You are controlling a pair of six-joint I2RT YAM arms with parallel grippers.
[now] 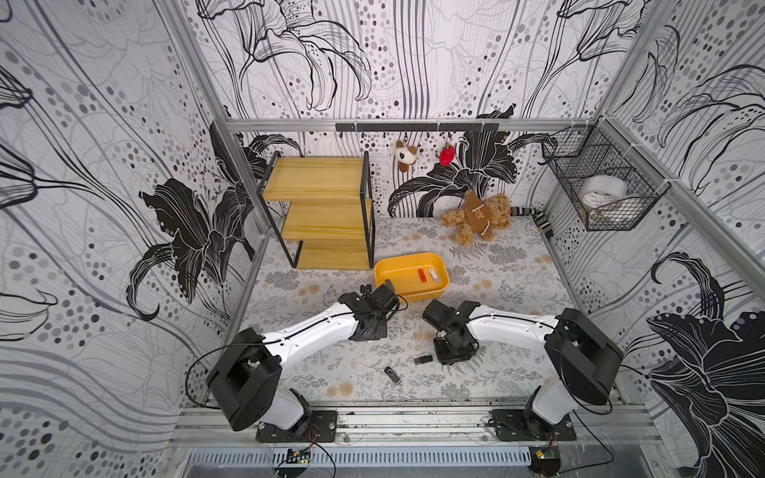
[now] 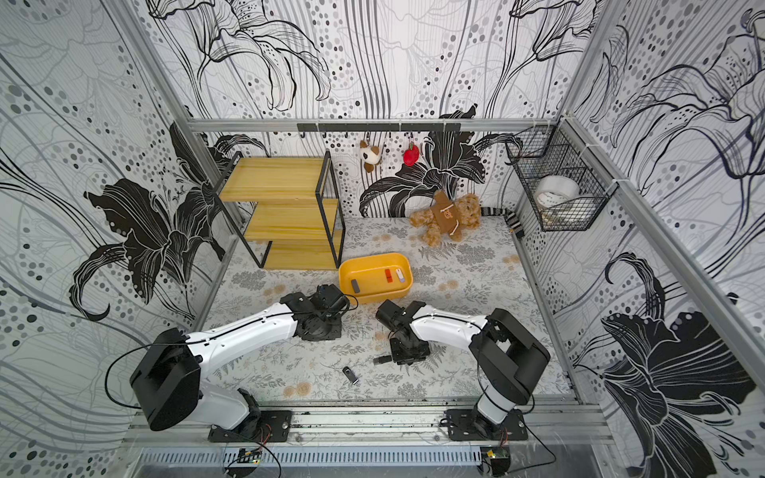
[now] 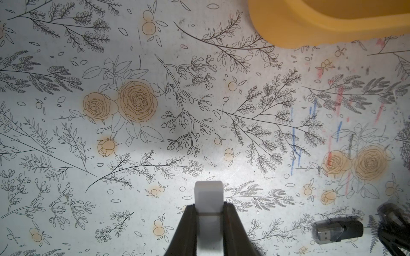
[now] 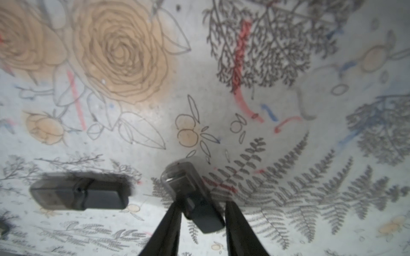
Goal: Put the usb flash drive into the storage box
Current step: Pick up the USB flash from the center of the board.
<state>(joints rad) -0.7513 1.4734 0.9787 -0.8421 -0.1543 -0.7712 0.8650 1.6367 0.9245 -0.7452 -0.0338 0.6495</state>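
My right gripper (image 4: pixel 202 204) straddles the dark usb flash drive (image 4: pixel 188 188), but the blur hides whether it grips. My left gripper (image 3: pixel 208 206) clamps a white drive (image 3: pixel 208 192). Next I should lift toward the far storage box (image 1: pixel 422 296).

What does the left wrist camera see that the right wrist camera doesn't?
Only the left wrist camera: the left gripper pinching a white plastic flash drive, plus a corner of the yellow-orange plastic storage box. Only the right wrist camera: a blurred close look at the dark, clear-capped flash drive between the fingers of the right gripper. Both: the flowery table cover and another black flash drive lying flat on it.
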